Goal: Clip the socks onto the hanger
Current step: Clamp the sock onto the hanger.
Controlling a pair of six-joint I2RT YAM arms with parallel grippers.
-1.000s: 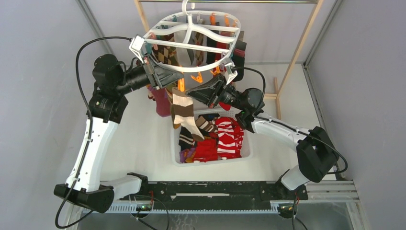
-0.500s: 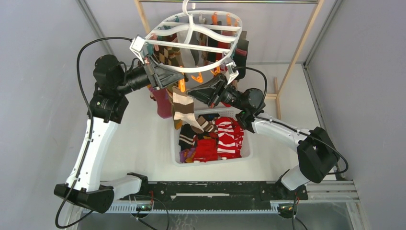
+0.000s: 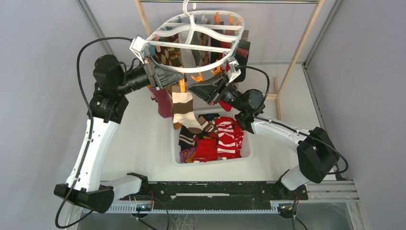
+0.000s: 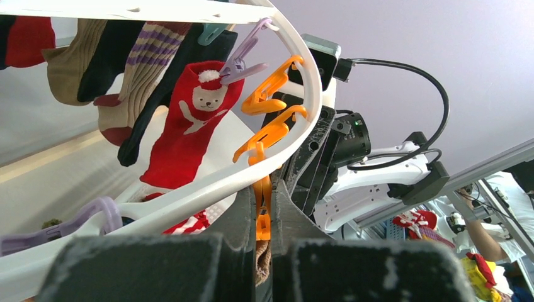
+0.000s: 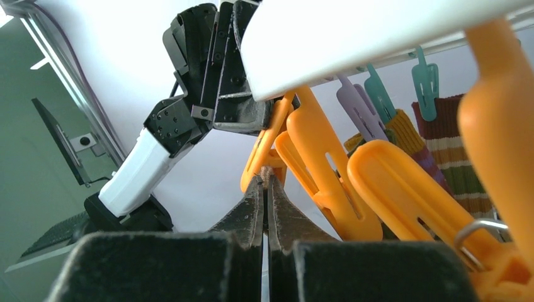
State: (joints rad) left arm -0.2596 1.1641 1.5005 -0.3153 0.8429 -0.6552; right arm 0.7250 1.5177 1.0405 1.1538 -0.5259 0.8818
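The white oval hanger (image 3: 194, 45) hangs at the top centre with several socks clipped round it. My left gripper (image 3: 179, 86) is under its near rim, shut on an orange clip (image 4: 264, 201); brown sock fabric shows just below the clip between the jaws. My right gripper (image 3: 191, 90) is right beside it, shut on the top edge of a brown and white striped sock (image 3: 184, 112), which hangs down over the basket. In the right wrist view the fingertips (image 5: 254, 189) pinch a sliver of fabric right at the orange clip's (image 5: 264, 148) mouth, under the hanger rim (image 5: 352, 38).
A white slotted basket (image 3: 174, 143) with red, striped and dark socks stands on the table below the grippers. A bare wooden frame (image 3: 299, 48) carries the hanger. More orange clips (image 5: 403, 189) hang close by. A red bear sock (image 4: 189, 126) hangs on the rim.
My right gripper has risen slightly. The striped sock has lifted a little with it and its toe has swung.
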